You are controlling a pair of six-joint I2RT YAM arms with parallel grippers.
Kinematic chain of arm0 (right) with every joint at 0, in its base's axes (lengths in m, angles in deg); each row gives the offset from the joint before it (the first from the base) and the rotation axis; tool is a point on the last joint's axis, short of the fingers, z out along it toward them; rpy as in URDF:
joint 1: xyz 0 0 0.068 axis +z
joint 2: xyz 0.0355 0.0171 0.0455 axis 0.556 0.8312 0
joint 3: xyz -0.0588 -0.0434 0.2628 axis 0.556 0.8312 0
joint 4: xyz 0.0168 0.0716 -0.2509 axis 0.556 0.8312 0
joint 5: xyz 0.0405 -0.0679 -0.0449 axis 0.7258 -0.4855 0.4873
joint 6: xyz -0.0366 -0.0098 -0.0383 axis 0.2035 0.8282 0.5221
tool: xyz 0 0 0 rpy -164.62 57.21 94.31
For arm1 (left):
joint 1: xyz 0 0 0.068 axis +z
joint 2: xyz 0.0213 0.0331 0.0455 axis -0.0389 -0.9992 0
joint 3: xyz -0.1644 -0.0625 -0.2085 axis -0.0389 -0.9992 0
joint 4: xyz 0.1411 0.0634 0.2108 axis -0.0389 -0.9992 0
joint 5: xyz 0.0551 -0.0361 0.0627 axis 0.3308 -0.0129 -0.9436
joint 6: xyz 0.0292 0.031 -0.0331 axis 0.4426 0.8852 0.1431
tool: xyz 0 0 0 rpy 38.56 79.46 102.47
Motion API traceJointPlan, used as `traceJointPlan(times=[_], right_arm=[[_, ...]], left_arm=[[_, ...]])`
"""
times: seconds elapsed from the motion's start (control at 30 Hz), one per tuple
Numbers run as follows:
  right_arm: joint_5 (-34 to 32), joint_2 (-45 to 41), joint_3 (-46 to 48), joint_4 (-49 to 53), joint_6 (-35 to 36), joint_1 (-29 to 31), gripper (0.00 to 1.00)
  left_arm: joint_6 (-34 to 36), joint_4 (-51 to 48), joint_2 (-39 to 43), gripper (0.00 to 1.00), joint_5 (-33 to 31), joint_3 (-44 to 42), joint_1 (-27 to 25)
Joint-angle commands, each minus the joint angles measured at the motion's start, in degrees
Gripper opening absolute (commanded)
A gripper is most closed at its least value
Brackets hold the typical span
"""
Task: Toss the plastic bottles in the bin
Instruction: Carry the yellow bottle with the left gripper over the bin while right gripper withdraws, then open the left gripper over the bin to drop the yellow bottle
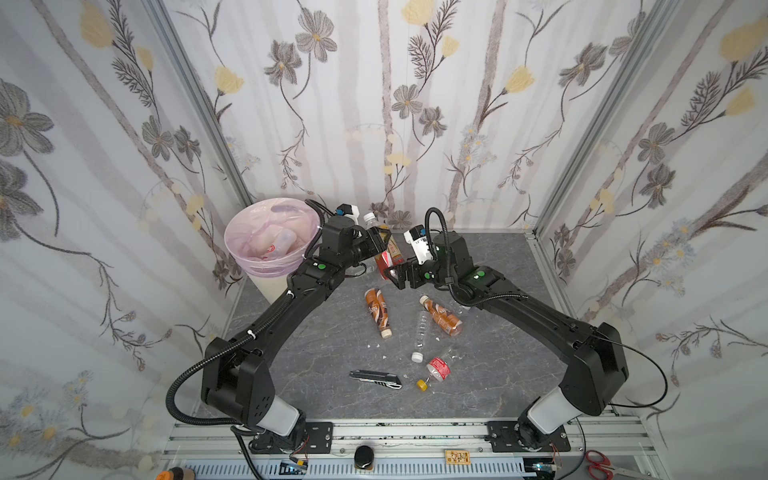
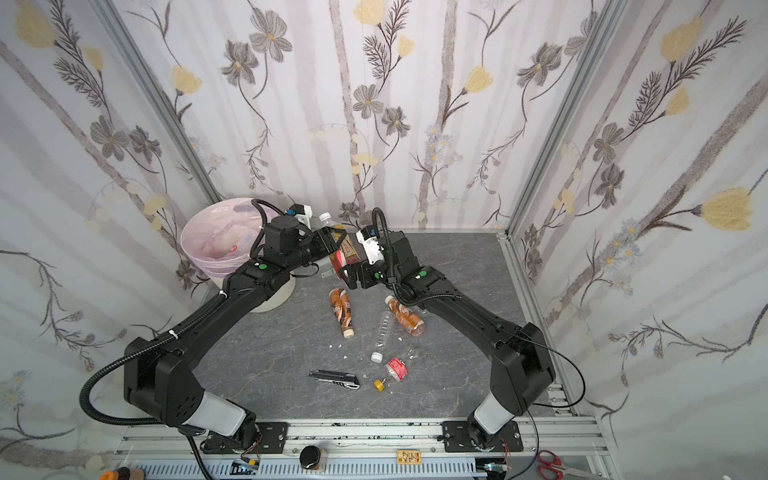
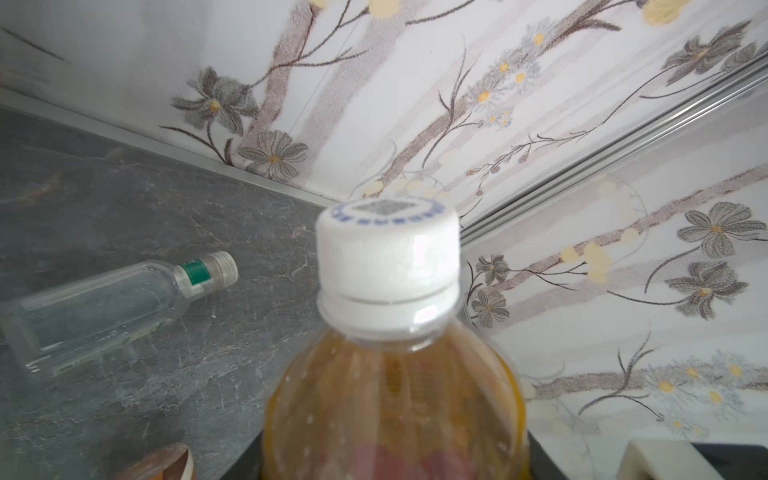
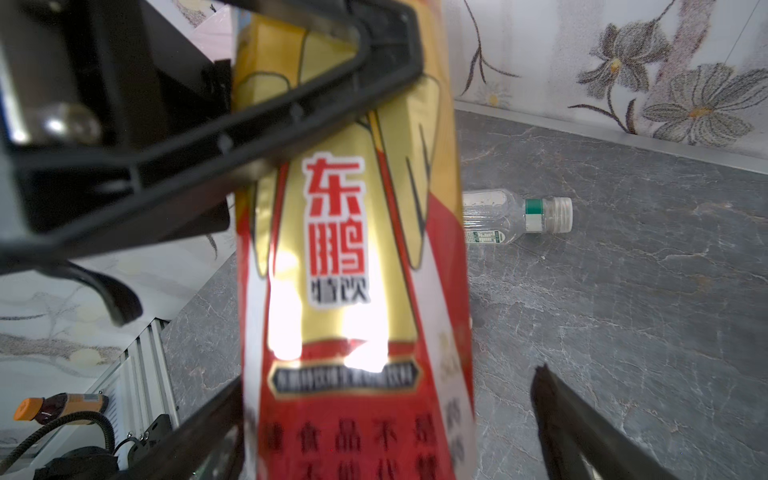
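Your left gripper (image 1: 380, 242) is clamped across the red-and-gold bottle (image 1: 383, 259). The bin (image 1: 270, 286) stands at ten o'clock on the table, just beside that arm. The bottle hangs tilted at twelve o'clock, cap toward the back wall. Your right gripper (image 1: 395, 277), just below it, has its jaws spread wide. This looks like a handover nearly done. Next, back the right arm away, then swing the bottle over the rim and let go. A brown bottle (image 1: 376, 311) and others lie mid-table.

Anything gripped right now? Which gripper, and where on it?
Left gripper holds the red-and-gold labelled bottle by its upper body, below the white cap. Right gripper is open around the lower label.
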Motion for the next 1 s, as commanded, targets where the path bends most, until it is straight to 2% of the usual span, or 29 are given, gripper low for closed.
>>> traceJointPlan(times=[0.0,0.1,0.2,0.37,0.47,0.67,0.73,0.83,0.87,0.9,0.93,0.97], right_arm=[[2.2,-3.6,2.4,-2.2,0.2,-1.5,1.00],[2.5,-7.9,7.7,-5.7,-1.2,-4.5,1.00],[2.7,-11.1,11.2,-8.1,-2.1,-6.9,1.00],[3.9,-11.3,12.7,-8.2,-2.8,-7.9,1.00],[4.4,-10.6,12.7,-8.4,-3.3,-7.9,1.00],[5.8,-9.1,12.6,-9.4,-4.2,-7.9,1.00],[6.1,-8.7,12.4,-9.8,-4.5,-7.9,1.00],[6.6,-8.7,12.3,-10.2,-5.2,-7.9,1.00],[6.8,-8.9,12.5,-10.2,-5.4,-7.9,1.00],[6.8,-9.2,12.8,-10.3,-5.5,-7.9,1.00],[6.7,-9.5,13.1,-10.3,-5.5,-7.9,1.00],[6.6,-9.9,13.5,-10.3,-5.5,-7.9,1.00]], left_arm=[[4.9,-0.4,1.6,0.56,-4.6,2.3,1.1],[10.2,-3.4,3.6,0.56,-7.6,7.2,1.7],[17.0,-4.4,7.0,0.56,-13.4,12.3,1.6],[32.0,-3.6,13.9,0.58,-31.7,21.0,1.6],[40.7,3.9,19.1,0.59,-38.9,20.1,1.6],[52.3,21.7,25.8,0.59,-46.1,11.6,2.9],[50.8,22.0,24.3,0.57,-47.5,9.8,7.7],[37.2,13.2,19.5,0.57,-41.5,7.9,18.5],[32.5,9.8,17.2,0.60,-38.4,7.2,21.9],[28.9,6.5,14.0,0.71,-36.2,7.2,24.4],[25.9,-0.4,10.1,0.78,-34.7,10.0,25.8],[24.0,-7.9,6.7,0.79,-32.7,13.8,26.2]])
